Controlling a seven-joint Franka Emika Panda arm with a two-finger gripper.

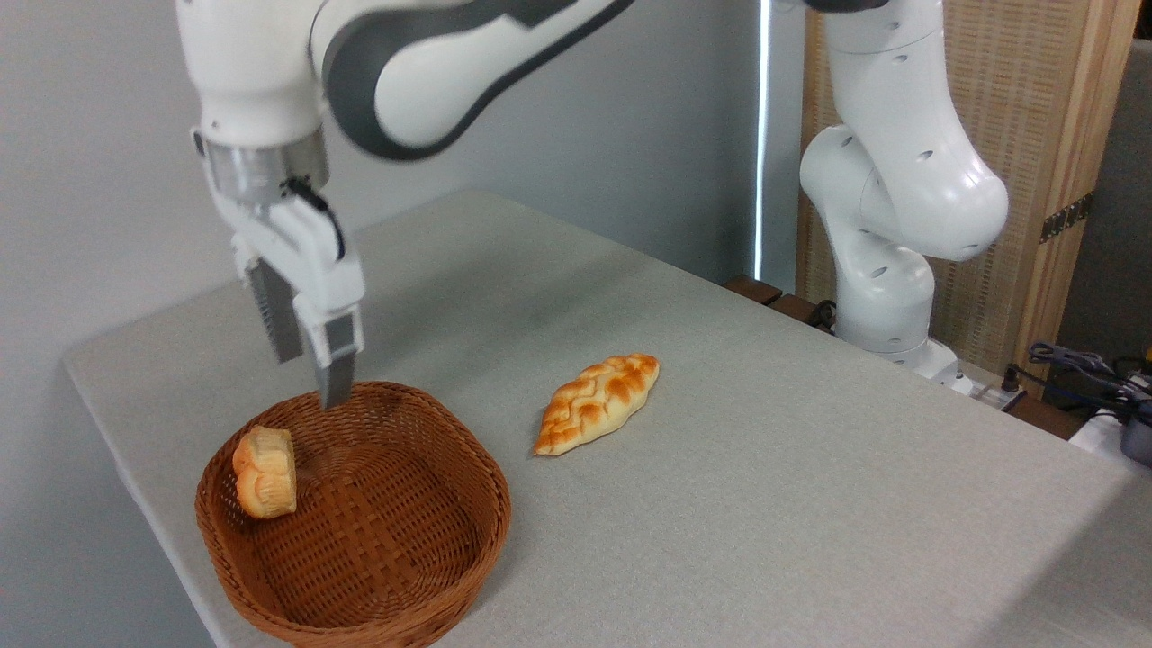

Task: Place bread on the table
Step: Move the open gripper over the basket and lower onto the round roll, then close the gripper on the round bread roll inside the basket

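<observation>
Grey-beige cloth covers your table (765,468), with a wicker basket (360,540) near its left edge. Your bread (266,472) leans against the basket's left inner wall. Above the basket's back rim, your gripper (310,360) hangs empty, fingers fully parted; a braided loaf (597,402) lies right of the basket.

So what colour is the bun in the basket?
Pale golden bun, darker orange along its ridged top; the fixed camera shows it.

No readable text, labels, brands, numbers or signs anywhere in frame. Robot arm (900,180) casing at upper right plain white, unmarked. Wooden panel (1035,135) behind it at upper right bears no lettering.
</observation>
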